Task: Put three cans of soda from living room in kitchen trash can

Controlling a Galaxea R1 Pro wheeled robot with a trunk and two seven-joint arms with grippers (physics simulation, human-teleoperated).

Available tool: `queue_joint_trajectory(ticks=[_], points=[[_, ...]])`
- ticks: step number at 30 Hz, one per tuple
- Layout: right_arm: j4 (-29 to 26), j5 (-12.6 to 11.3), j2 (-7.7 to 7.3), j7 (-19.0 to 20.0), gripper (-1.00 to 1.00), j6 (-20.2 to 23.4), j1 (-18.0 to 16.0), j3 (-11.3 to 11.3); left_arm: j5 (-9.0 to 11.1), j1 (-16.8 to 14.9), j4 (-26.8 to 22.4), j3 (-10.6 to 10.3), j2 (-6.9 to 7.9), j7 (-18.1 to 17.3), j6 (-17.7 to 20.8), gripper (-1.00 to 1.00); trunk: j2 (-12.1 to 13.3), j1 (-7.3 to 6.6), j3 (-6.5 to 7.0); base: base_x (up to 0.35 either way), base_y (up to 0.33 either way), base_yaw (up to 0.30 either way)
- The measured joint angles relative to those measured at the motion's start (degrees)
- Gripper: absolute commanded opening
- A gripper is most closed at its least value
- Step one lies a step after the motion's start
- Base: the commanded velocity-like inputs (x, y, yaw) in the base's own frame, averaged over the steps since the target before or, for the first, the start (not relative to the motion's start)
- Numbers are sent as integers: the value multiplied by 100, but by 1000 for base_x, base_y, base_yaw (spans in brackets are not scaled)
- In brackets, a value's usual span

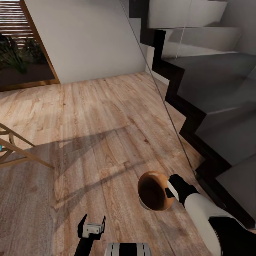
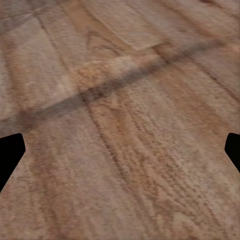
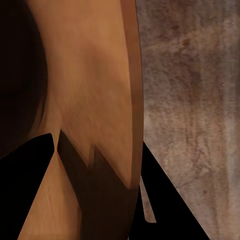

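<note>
Right gripper (image 1: 170, 191) jaws clamp tash can (image 1: 153, 190) rim.

The head view looks steeply down and forward from high above onto the wood floor (image 1: 106, 117), with the staircase (image 1: 213, 89) beyond the right pincer (image 1: 170, 190). The left wrist view faces the same floor at close range, just ahead of the left pincer (image 1: 91, 224). The right wrist view sits very close against the trash can (image 3: 95, 90) wall at its pincer, sharing can and floor with the head view.
</note>
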Motion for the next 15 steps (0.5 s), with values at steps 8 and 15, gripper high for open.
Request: queue_joint_trajectory(ticks=[8, 15], points=[[9, 76, -1, -5, -100, 11, 3, 12, 7, -6, 8, 9, -11, -4, 61, 100, 199, -109, 89, -4, 0, 0], [10, 62, -1, -3, -100, -56, 68, 5, -4, -7, 12, 6, -17, -8, 83, 100, 480, -263, 215, 0, 0, 0]])
